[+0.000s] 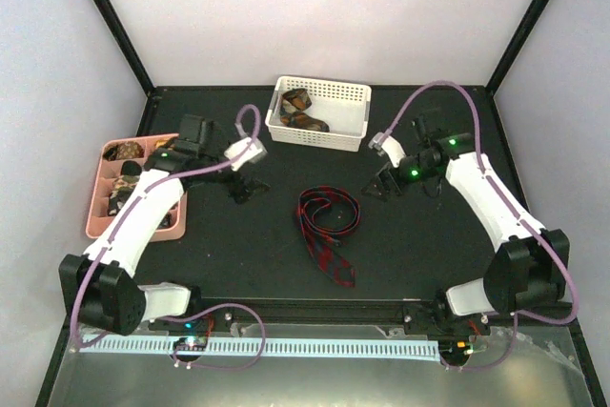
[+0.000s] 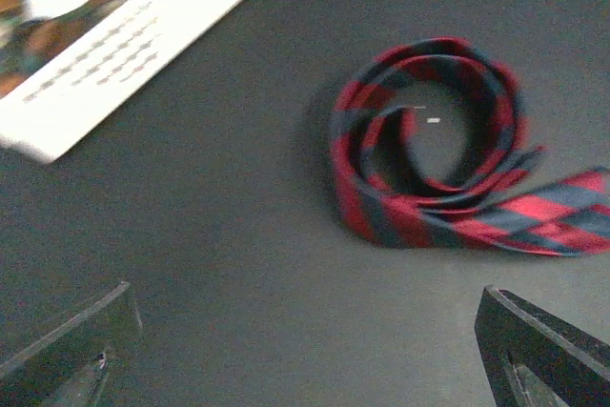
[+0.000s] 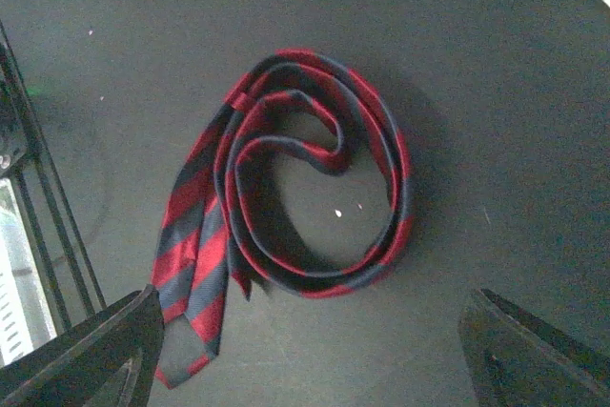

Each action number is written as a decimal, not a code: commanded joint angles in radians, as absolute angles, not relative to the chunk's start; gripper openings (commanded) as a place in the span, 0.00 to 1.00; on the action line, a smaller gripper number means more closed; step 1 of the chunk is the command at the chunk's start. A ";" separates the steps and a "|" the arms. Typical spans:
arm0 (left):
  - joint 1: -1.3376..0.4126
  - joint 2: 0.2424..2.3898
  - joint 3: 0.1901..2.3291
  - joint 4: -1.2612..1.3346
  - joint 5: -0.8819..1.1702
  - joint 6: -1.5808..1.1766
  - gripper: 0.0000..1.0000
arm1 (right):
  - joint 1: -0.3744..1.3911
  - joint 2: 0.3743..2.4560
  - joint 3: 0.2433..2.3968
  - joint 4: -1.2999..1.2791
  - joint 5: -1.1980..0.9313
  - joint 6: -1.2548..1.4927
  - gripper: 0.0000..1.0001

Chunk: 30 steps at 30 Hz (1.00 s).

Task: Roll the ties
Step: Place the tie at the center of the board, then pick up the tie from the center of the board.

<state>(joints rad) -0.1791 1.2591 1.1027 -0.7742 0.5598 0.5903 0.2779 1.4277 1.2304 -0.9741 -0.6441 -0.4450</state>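
Observation:
A dark red-and-navy striped tie point(image 1: 331, 260) lies as a loose open coil in the middle of the black table, its wide end trailing toward the near edge. My left gripper point(image 1: 244, 192) hovers to its left, open and empty. In the left wrist view the tie point(image 2: 355, 199) sits ahead and to the right of the open gripper point(image 2: 305, 355). My right gripper point(image 1: 383, 186) hangs to the tie's right, open too. The right wrist view looks down on the coil point(image 3: 393, 171), with the gripper point(image 3: 315, 359) apart from it and nothing between its fingers point(image 3: 91, 355).
A white basket point(image 1: 318, 139) at the back holds brown patterned rolled ties point(image 1: 303, 113); it also shows in the left wrist view point(image 2: 124, 54). A pink tray point(image 1: 92, 218) with several rolled ties stands at the left. Black frame posts rise at the back corners.

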 commanded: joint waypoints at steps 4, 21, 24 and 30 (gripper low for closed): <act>-0.415 1.353 1.096 -0.834 0.625 0.777 0.97 | 0.240 1.359 1.053 -0.895 -0.717 -0.581 0.73; -0.331 1.309 1.061 -0.798 0.618 0.604 0.94 | 0.662 1.575 0.992 -0.634 -0.403 -0.577 0.54; -0.307 1.290 1.058 -0.805 0.621 0.602 0.94 | 0.662 1.610 1.017 -0.660 -0.396 -0.614 0.50; -0.296 1.287 1.047 -0.795 0.631 0.599 0.95 | 0.661 1.615 0.998 -0.758 -0.339 -0.807 0.55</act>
<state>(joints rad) -0.3023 1.3056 1.0531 -0.8093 0.5964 0.6125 0.6601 1.6218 0.9890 -0.6994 -0.3897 -0.6666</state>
